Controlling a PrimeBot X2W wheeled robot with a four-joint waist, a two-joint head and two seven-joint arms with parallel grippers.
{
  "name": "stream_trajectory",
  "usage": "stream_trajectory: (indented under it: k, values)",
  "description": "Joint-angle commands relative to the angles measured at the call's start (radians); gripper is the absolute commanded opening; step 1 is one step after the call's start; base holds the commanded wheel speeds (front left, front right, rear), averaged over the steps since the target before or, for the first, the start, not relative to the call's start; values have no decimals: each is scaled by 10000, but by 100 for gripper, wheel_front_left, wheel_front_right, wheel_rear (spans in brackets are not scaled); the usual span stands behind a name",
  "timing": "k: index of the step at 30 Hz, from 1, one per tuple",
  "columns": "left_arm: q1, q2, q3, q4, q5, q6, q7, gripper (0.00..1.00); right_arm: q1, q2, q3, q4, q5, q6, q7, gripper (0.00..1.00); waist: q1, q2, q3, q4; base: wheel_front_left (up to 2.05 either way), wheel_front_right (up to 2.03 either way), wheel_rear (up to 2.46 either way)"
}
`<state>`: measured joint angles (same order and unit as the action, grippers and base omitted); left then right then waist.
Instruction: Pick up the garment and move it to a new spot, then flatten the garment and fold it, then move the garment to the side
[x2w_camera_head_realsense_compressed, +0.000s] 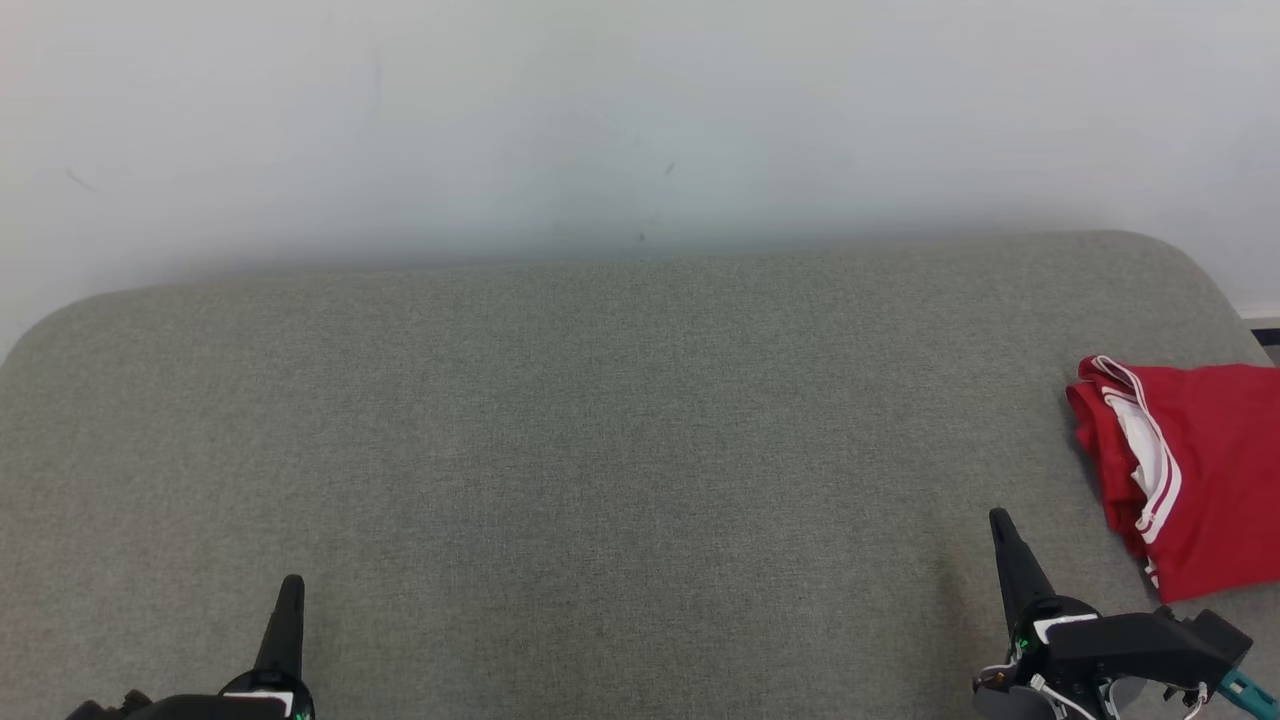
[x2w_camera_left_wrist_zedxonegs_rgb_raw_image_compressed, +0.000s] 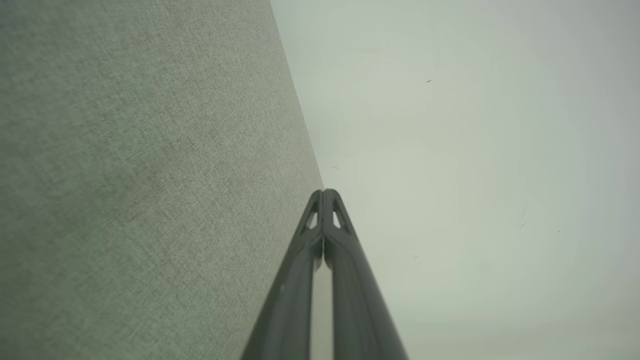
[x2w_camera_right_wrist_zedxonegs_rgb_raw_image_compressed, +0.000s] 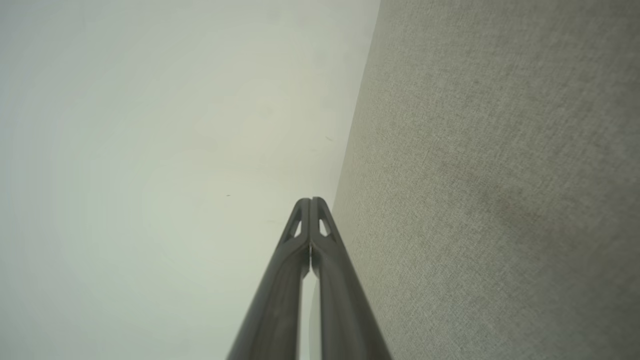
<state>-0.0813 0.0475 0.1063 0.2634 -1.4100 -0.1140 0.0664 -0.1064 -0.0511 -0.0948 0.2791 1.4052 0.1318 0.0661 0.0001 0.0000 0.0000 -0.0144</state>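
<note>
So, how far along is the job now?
Done, it seems: the garment lies folded at the right edge of the grey surface. In hand: nothing; the left gripper and right gripper are shut and empty, apart from it. Left: probably nothing.

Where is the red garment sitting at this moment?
In the head view the red garment lies at the far right of the grey padded surface, cut by the frame edge, just right of the right end effector and apart from it.
</note>
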Motion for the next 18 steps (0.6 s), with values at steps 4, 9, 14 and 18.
stream_trajectory:
  k: [4,9,14,18]
  values:
    - [-167,43,52,-113,-514,-67,147,0,-57,13,-62,-134,545,-17,141,0,-1,0,6,27,0,0,0]
    - [-205,44,63,-130,-813,-104,216,0,-53,14,-90,-194,882,-18,225,0,-1,0,11,49,0,0,0]
    - [-268,44,76,-150,-1227,-111,314,0,-47,14,-129,-254,1255,-18,321,0,-1,0,17,77,0,0,0]
    - [-275,44,85,-166,-1503,-151,375,0,-42,15,-154,-289,1554,-19,389,0,-1,0,21,99,0,0,0]
